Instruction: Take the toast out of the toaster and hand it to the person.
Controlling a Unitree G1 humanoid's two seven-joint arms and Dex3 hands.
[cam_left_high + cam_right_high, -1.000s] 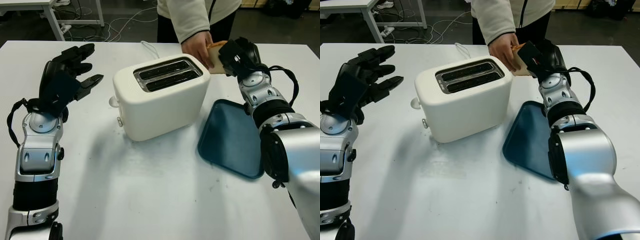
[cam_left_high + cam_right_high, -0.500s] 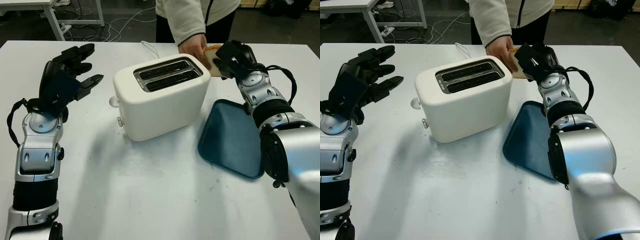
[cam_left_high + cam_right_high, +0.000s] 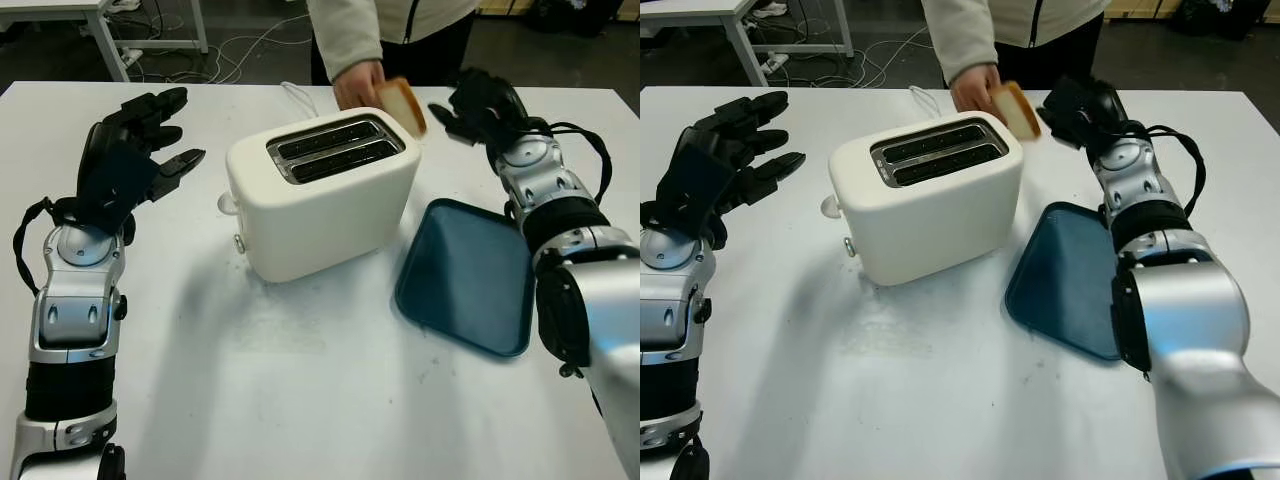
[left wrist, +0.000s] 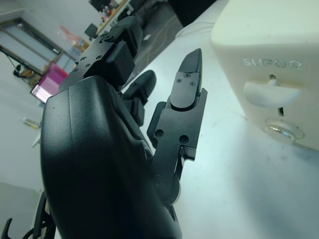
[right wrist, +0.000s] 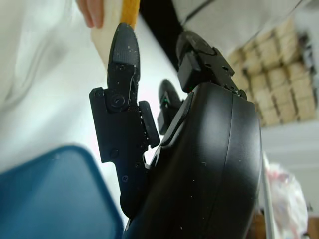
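Toast (image 3: 403, 104): being held by the person's hand (image 3: 357, 85), above the toaster's (image 3: 322, 191) far right corner
Right hand (image 3: 478, 103): hovering open at 3 o'clock of the toast, holding nothing
Left hand (image 3: 128, 150): hovering open at 9 o'clock of the toaster

Your right hand (image 3: 470, 100) is open beyond the far edge of the dark blue plastic tray (image 3: 465, 275), with a gap between it and the slice of toast (image 3: 405, 105) in the person's hand (image 3: 357, 84). The boxy cream toaster (image 3: 320, 195) blocks the table's middle; its two top slots are clear from above. Your left hand (image 3: 130, 150), open, has bare white table (image 3: 300, 400) between it and the toaster's lever side. The near half of the table is free.
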